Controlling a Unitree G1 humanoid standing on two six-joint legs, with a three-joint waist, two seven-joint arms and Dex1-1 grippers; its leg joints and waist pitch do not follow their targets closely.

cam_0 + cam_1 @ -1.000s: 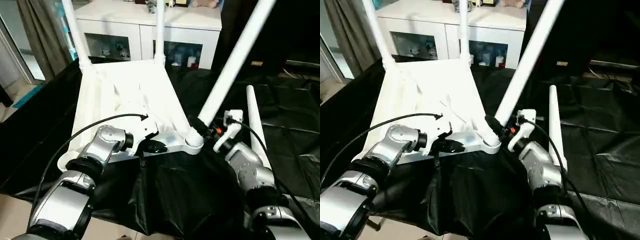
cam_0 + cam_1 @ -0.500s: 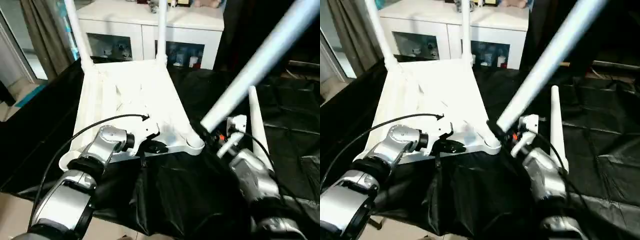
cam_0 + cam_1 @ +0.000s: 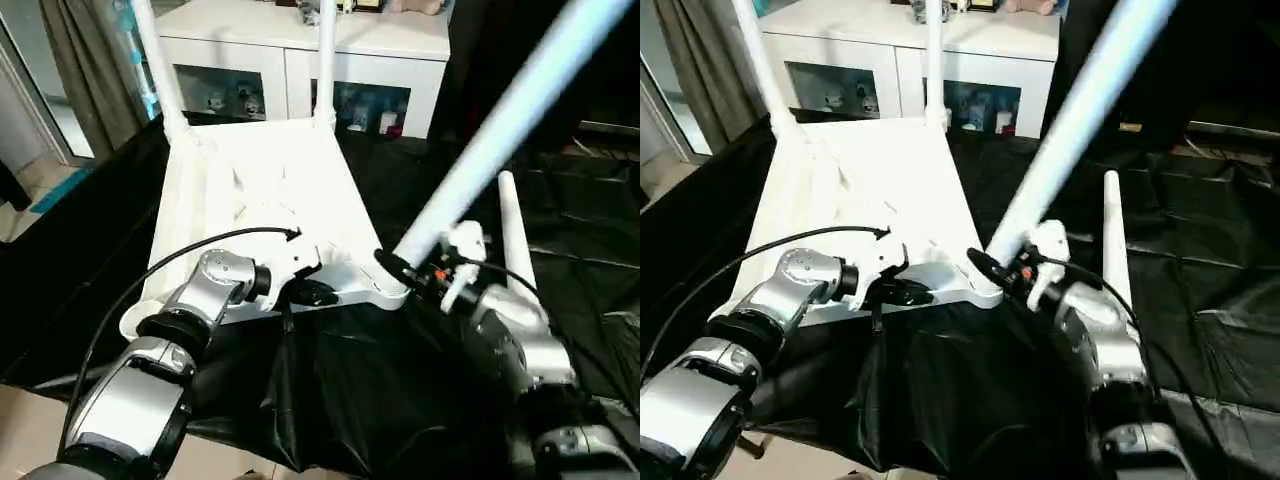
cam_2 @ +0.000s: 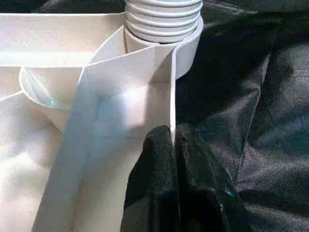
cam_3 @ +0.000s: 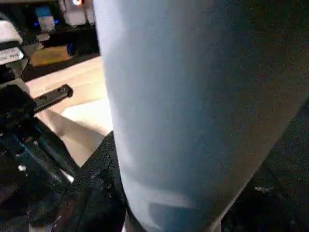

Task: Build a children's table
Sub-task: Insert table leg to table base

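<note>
The white table top [image 3: 255, 205] lies upside down on black sheeting, ribbed underside up. Two legs [image 3: 325, 60] stand in its far corner sockets. A third leg [image 3: 490, 140] leans up to the right from the near right corner socket [image 3: 385, 290], and my right gripper [image 3: 400, 268] is shut on its base. My left gripper [image 3: 315, 295] is shut on the table top's near rim [image 4: 171, 111], close to that socket. The fourth leg [image 3: 515, 245] lies loose on the sheeting beside my right arm.
A white cabinet [image 3: 300, 45] with glass-fronted shelves stands just behind the table top. Black sheeting [image 3: 360, 390] covers the work surface, crumpled on the right. A curtain [image 3: 85, 70] hangs at the far left, above tiled floor.
The leg in my right gripper has swung in its socket, tilting right and then a little more upright. My right forearm turned with it. My left gripper stays put on the rim.
</note>
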